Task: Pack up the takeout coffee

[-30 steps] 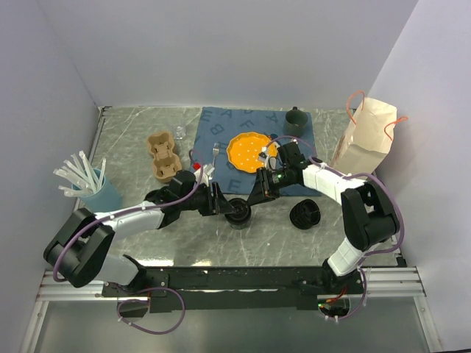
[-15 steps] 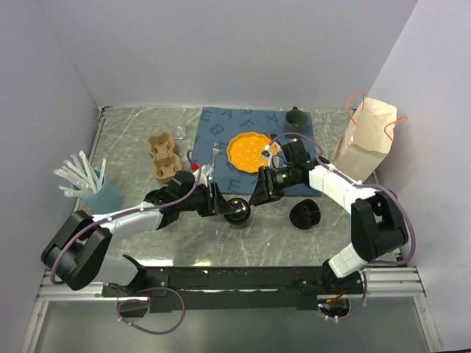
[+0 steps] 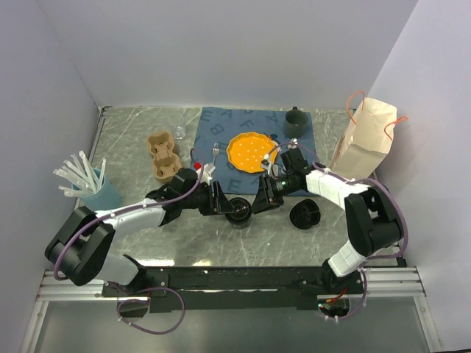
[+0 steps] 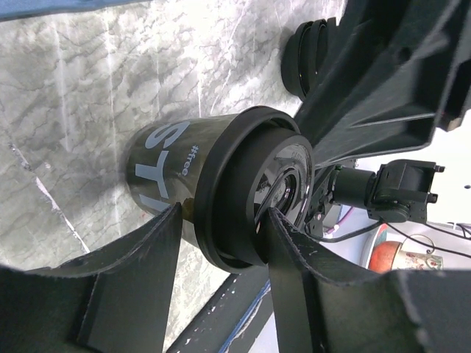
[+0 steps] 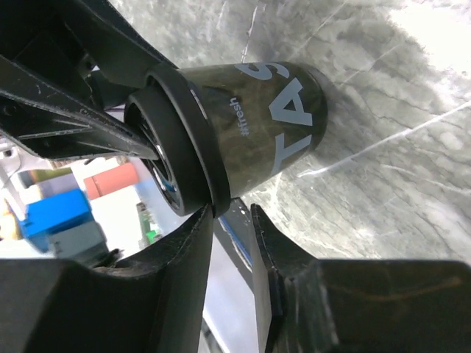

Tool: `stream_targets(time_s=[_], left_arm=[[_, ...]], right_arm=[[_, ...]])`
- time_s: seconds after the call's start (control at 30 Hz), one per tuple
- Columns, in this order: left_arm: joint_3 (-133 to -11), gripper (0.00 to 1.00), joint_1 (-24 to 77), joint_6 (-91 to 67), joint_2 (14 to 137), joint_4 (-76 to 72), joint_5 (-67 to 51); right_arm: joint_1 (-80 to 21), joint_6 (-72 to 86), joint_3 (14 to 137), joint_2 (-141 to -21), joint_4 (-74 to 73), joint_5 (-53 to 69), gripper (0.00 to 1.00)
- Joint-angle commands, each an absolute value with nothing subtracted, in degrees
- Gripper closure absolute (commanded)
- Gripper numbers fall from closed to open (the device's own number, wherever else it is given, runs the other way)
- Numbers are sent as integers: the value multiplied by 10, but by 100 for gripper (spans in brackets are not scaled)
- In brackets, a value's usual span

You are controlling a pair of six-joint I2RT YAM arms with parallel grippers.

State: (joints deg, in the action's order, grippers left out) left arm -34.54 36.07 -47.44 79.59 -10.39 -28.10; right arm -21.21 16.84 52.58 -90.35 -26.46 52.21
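On marble table (image 3: 129,140): takeout coffee (image 3: 238,212) upright, black, lidded, pale lettering.

Left claw (image 3: 226,206) and right claw (image 3: 259,205) flank the cup (image 3: 238,214); the table (image 3: 243,248) toward the bases lies open.

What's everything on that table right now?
takeout coffee: one, black, lidded, centre, between the grippers
lids: one stack, black, right of the coffee
cup carrier: one, brown, rear left
cup of straws: one, light blue, far left
mat: one, blue, lettered, rear centre
plate: one, orange, on the mat
mug: one, dark green, mat's far right corner
paper bag: one, tan, upright, right edge
left gripper: one, black, closed on the coffee
right gripper: one, black, slightly open beside the coffee's lid
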Motion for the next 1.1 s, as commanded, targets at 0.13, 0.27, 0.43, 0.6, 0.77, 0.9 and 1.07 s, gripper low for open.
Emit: stream_targets(time_s=[0.13, 0.27, 0.43, 0.6, 0.77, 0.9, 1.07], left_arm=[[-329, 49, 365, -437, 850, 20, -231], [-332, 49, 365, -433, 852, 25, -224], [-342, 49, 365, -412, 865, 29, -226], [-364, 50, 365, -365, 894, 45, -233], [-384, 50, 365, -343, 908, 58, -246], [-395, 49, 365, -329, 904, 61, -260], [-408, 48, 364, -294, 910, 78, -277]], right_arm=[[-209, 213, 485, -918, -201, 482, 74], [-210, 264, 442, -909, -175, 454, 78], [-211, 276, 456, -841, -208, 464, 71], [-207, 243, 553, -808, -287, 474, 62], [-196, 226, 601, -822, -308, 470, 57], [-185, 188, 628, -864, -317, 473, 56], [-166, 176, 624, -892, -302, 510, 61]])
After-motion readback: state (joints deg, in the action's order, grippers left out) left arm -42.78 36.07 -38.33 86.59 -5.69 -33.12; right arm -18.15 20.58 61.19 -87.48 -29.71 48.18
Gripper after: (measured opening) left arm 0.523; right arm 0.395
